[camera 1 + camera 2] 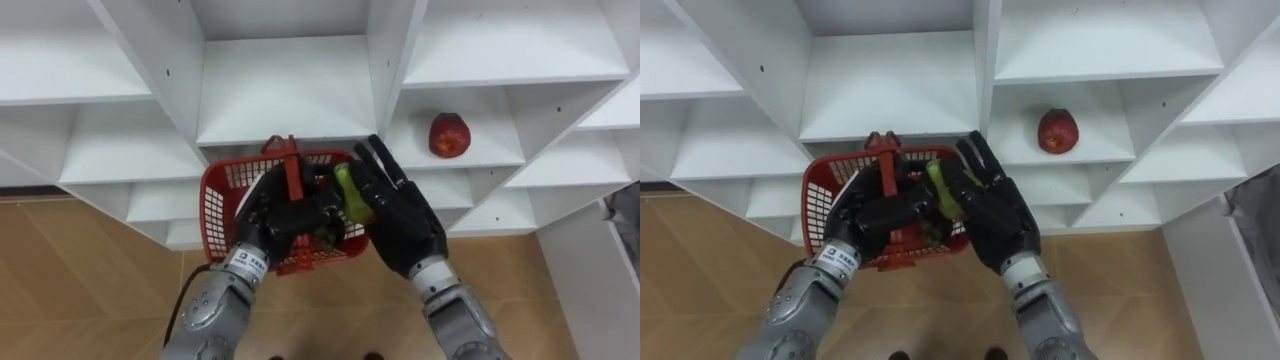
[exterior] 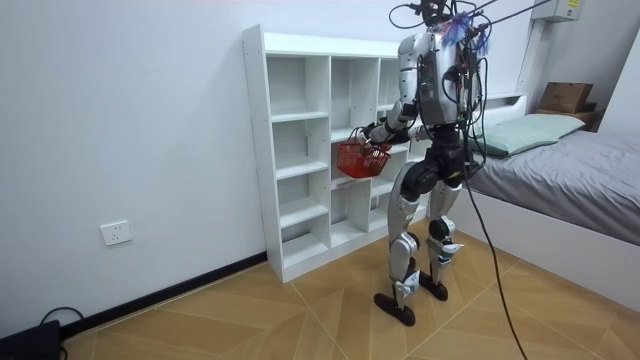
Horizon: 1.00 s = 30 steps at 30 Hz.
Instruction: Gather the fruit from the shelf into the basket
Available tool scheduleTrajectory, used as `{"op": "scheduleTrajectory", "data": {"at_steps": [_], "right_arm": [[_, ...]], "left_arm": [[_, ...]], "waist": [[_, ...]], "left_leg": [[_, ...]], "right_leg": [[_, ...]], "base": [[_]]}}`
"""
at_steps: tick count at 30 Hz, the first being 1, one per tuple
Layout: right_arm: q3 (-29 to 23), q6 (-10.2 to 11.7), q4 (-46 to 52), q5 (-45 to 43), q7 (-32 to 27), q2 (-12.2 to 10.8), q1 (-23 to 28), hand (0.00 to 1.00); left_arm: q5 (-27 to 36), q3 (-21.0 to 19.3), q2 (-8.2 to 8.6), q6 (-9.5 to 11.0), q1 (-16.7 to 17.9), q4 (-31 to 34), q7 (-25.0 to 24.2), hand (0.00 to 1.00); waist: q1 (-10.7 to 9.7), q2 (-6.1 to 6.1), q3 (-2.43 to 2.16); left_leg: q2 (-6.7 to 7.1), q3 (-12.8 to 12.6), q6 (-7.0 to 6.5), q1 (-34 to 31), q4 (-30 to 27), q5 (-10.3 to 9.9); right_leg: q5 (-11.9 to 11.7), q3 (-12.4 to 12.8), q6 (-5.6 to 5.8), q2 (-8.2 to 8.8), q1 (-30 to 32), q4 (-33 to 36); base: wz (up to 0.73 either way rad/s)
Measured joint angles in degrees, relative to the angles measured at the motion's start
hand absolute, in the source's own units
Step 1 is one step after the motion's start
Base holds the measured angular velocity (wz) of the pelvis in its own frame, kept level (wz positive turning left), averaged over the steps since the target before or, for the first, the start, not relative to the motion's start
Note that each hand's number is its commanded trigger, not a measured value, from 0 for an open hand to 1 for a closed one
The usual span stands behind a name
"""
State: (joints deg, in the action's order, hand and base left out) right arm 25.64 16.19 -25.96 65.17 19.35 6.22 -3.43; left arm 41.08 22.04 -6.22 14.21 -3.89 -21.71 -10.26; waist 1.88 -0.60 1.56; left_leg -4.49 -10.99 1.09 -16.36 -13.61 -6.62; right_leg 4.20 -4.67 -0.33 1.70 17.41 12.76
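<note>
One firm, smooth apple (image 1: 449, 135) on the shelf (image 1: 490, 160) suits cupping around its middle; left robot hand (image 1: 283, 215) clamps the basket handle (image 1: 293, 175), right robot hand's hold cannot be told.

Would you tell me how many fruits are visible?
2: a red apple on the right shelf, a green fruit by the right hand over the red basket; others may lie hidden inside.
</note>
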Motion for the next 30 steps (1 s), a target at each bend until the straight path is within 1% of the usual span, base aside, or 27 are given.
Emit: {"op": "scheduleTrajectory", "data": {"at_steps": [5, 7, 9, 11, 13, 17, 19, 20, 21, 22, 24, 26, 30], "right_arm": [[0.0, 0.1, 0.0, -0.8, 0.0, 0.2, 0.0, 0.00], [-0.2, 0.6, -0.2, -4.6, 0.0, 0.5, 0.0, 0.00], [-2.0, 0.4, -0.1, -12.3, 0.0, 1.3, 0.0, 0.00], [-2.9, 0.1, 1.3, -17.4, -0.7, 1.8, 0.0, 0.00], [-3.0, 0.0, 2.9, -20.9, -1.7, 2.6, 0.0, 0.00], [-4.5, 0.0, 3.5, -29.3, -2.6, 2.6, 0.0, 0.00], [-4.6, 0.0, 3.7, -31.8, -3.7, 2.6, 0.0, 0.00], [-4.7, 0.0, 3.7, -33.3, -4.5, 2.7, 0.0, 0.00], [-5.5, -0.1, 4.1, -36.9, -5.7, 2.5, 0.1, 0.00], [-5.9, -0.1, 4.6, -38.9, -6.3, 2.4, 0.2, 0.00], [-7.0, 0.0, 7.9, -46.2, -9.0, 2.5, 0.1, 0.00], [-7.3, 0.3, 9.6, -49.9, -11.0, 2.5, 0.1, 0.00], [-7.2, 0.3, 10.8, -52.5, -15.1, 2.3, 0.1, 0.00]], "left_arm": [[-0.7, -0.3, -0.03, 0.0, 0.0, 0.0, 0.0, 1.00], [-1.4, -0.6, -0.40, 0.2, 0.5, 0.0, 0.0, 1.00], [-3.1, -0.7, -1.74, 0.2, 0.7, -0.1, 0.1, 1.00], [-3.1, -1.1, -2.37, 0.2, 1.1, -0.1, 0.1, 1.00], [-3.1, -1.4, -2.42, 0.2, 1.2, -0.1, 0.1, 1.00], [-3.3, -1.6, -2.56, 0.2, 1.3, -0.1, 0.1, 1.00], [-3.3, -1.6, -2.85, 0.2, 1.4, -0.2, 0.1, 1.00], [-4.6, -1.7, -3.20, 0.2, 1.5, -0.3, 0.2, 1.00], [-6.3, -1.9, -3.56, 0.2, 1.6, -0.3, 0.2, 1.00], [-7.2, -2.2, -3.61, 0.2, 1.7, -0.3, 0.2, 1.00], [-9.8, -2.6, -3.59, 0.1, 1.8, -0.7, 0.1, 1.00], [-10.5, -2.8, -3.46, 0.1, 1.9, -0.8, 0.2, 1.00], [-12.0, -3.0, -3.40, 0.1, 2.0, -1.0, 0.4, 1.00]], "waist": [[0.1, 0.09, 0.04], [0.0, 0.13, 0.10], [-0.2, 0.32, 0.24], [-0.4, 0.34, 0.25], [-0.5, 0.33, 0.25], [-1.3, 0.29, 0.23], [-1.7, 0.23, 0.23], [-1.7, 0.17, 0.21], [-1.8, 0.17, 0.21], [-1.8, 0.17, 0.21], [-1.9, 0.16, 0.18], [-1.9, 0.16, 0.17], [-1.8, 0.14, 0.15]], "left_leg": [[0.01, 0.0, -0.01, 0.2, 0.0, 0.0], [0.01, -0.2, -0.01, 0.6, 0.1, 0.0], [0.00, -0.2, -0.01, 0.5, 0.1, 0.0], [-0.01, -0.2, -0.01, 0.3, 0.1, 0.0], [-0.01, -0.1, -0.01, 0.0, 0.0, 0.0], [0.07, 0.2, -0.03, 0.1, 0.1, 0.0], [0.10, 0.1, -0.03, 0.2, 0.0, 0.0], [0.11, 0.0, -0.03, 0.2, 0.0, 0.0], [0.09, -0.1, -0.03, 0.2, 0.0, 0.0], [0.10, -0.1, -0.03, 0.1, 0.1, 0.0], [0.08, -0.1, -0.03, 0.1, 0.1, 0.0], [0.08, -0.1, -0.03, 0.2, 0.0, 0.0], [0.08, -0.1, -0.03, 0.6, 0.0, 0.0]], "right_leg": [[0.0, 0.0, 0.00, 0.03, -0.3, 0.0], [0.0, 0.1, 0.00, 0.04, -0.4, 0.0], [0.0, 0.1, 0.00, 0.05, -0.4, 0.0], [0.0, 0.0, 0.00, 0.05, -0.2, 0.0], [0.0, -0.1, 0.00, 0.05, -0.1, 0.0], [0.0, -0.3, 0.00, 0.16, -0.3, 0.0], [0.0, -0.2, 0.04, 0.20, -0.3, 0.0], [0.0, -0.2, 0.05, 0.21, -0.2, 0.0], [0.1, -0.1, 0.07, 0.19, -0.2, 0.0], [0.1, 0.0, 0.07, 0.19, -0.1, 0.0], [0.1, 0.0, 0.07, 0.16, 0.1, 0.2], [0.1, 0.0, 0.07, 0.14, -0.1, 0.2], [0.1, 0.0, 0.07, 0.16, -0.6, 0.2]], "base": [[0.00], [-0.02], [0.00], [0.00], [0.02], [0.02], [0.00], [-0.03], [-0.03], [-0.04], [0.00], [0.00], [0.00]]}}
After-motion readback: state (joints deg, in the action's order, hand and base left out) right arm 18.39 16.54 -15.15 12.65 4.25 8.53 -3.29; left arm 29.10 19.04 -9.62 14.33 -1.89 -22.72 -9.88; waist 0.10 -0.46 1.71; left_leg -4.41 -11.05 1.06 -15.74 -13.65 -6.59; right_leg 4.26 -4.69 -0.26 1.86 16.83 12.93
